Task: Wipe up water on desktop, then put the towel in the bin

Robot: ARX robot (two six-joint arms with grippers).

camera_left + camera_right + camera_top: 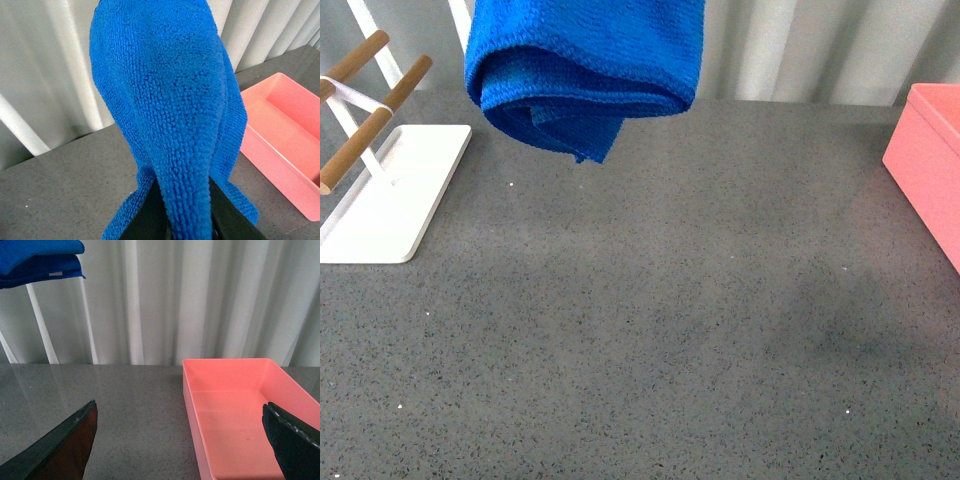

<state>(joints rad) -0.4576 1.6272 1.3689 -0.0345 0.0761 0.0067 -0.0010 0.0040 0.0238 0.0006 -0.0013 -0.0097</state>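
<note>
So the desktop point(650, 330) took up most of the front view, dark grey and speckled. It had a faintly darker patch on the near side of the bin point(930, 160), but I honestly couldn't tell if that was water or just shadow.

The towel point(590, 60) hung in the air well clear of the bin and higher than its rim, not touching the stone anywhere. My guess is it was held up like that so it could be carried without dragging. It looked bright blue and nubby, folded over on itself into a fat roll, with one loose corner drooping down.

The bin sat at the desktop's edge, salmon pink, straight walls, and nothing inside that I could see. The white rack point(390, 195) with wooden bars stood at the opposite end from the bin.

The left gripper point(187, 220) had its dark fingers clamped on the towel, cloth bulging up between them. The right gripper point(180, 440) hovered just short of the bin with its fingers spread wide and nothing in them, probably just waiting.
</note>
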